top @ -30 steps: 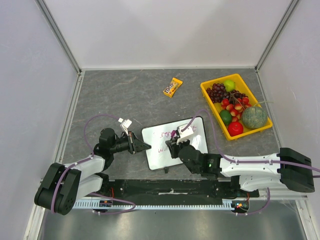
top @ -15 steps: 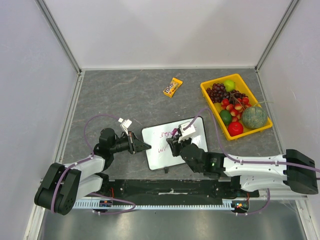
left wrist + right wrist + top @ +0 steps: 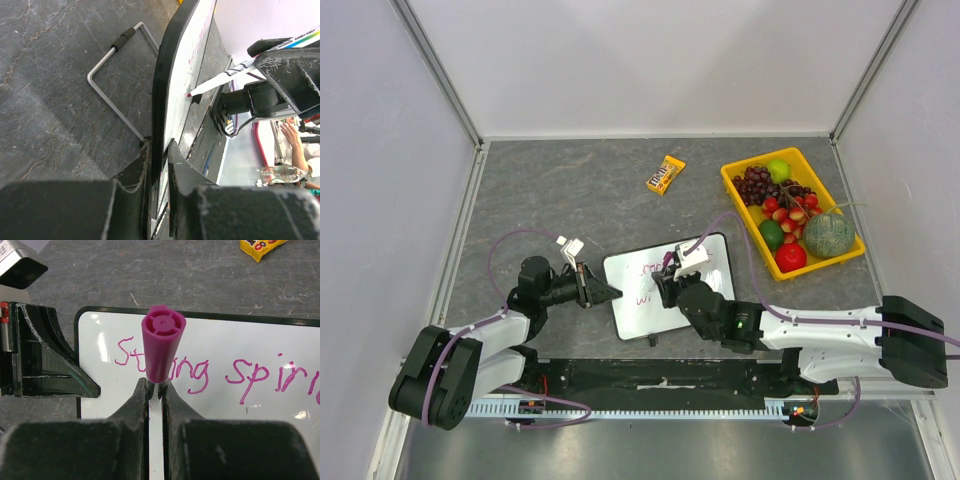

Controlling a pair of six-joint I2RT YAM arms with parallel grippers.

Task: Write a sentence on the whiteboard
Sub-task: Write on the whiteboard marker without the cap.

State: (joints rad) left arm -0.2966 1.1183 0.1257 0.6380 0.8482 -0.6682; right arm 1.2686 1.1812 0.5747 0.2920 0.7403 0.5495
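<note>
The whiteboard (image 3: pixel 636 312) lies on the grey table in front of both arms. Pink writing (image 3: pixel 648 268) is on it, and a second line shows below. In the right wrist view the sentence (image 3: pixel 200 371) reads "Strong spiri" on the whiteboard (image 3: pixel 250 345). My left gripper (image 3: pixel 610 292) is shut on the board's left edge, which shows edge-on (image 3: pixel 165 100) between its fingers (image 3: pixel 159 145). My right gripper (image 3: pixel 668 285) is shut on a pink marker (image 3: pixel 161 345) and holds it upright over the board, jaws (image 3: pixel 156 385) closed on its barrel.
A yellow tray (image 3: pixel 736 186) with grapes, apples and a melon stands at the back right. A candy packet (image 3: pixel 666 174) lies at the back centre. The board's wire stand (image 3: pixel 107 95) lies folded out on the table. Enclosure walls ring the table.
My right gripper with the marker has shifted slightly up and left over the board. The left arm has not moved.
</note>
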